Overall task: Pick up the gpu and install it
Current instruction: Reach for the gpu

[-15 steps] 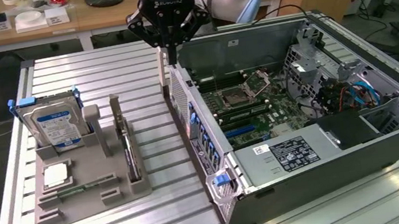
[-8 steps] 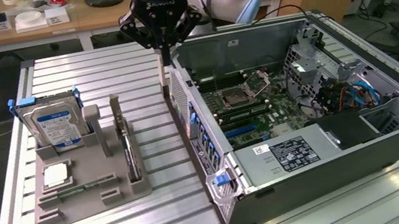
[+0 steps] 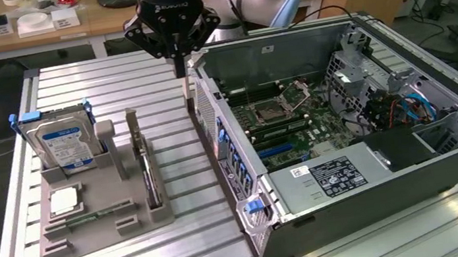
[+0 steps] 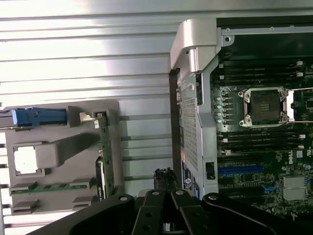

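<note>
The gpu (image 3: pixel 148 174) stands on its long edge in a slot of the grey holder (image 3: pixel 101 235), its silvery end bracket pointing up at the far end. The wrist view shows the gpu (image 4: pixel 102 161) edge-on as a thin dark strip. My gripper (image 3: pixel 179 68) hangs above the table beside the far corner of the open computer case (image 3: pixel 260 230), well away from the gpu. Its fingers are shut together with nothing between them. The gripper (image 4: pixel 166 198) has its dark linkage along one edge of the wrist picture. The motherboard (image 3: pixel 299 119) lies exposed inside the case.
In the holder, a silver hard drive (image 3: pixel 61 142) with a blue-white label stands upright, a square processor (image 3: pixel 63 202) lies flat, and a green memory stick (image 3: pixel 90 218) sits in front. The ribbed metal table (image 3: pixel 116 77) carries it all. A desk with clutter stands behind.
</note>
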Controlling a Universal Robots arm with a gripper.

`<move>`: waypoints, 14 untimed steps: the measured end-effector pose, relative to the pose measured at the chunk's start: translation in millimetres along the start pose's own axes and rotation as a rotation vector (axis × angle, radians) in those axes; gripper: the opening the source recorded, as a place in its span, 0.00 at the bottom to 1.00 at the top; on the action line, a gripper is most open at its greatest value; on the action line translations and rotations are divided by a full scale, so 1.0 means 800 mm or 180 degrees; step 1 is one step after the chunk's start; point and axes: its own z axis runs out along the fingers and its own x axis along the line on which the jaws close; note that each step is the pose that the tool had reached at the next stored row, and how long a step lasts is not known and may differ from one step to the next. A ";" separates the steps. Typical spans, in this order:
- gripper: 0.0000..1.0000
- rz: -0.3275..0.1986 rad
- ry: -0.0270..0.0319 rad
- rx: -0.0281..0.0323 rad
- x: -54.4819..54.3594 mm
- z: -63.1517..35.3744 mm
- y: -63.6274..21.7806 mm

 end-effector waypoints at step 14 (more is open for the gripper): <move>0.11 -0.0259 0.0012 -0.0006 0.020 0.000 -0.003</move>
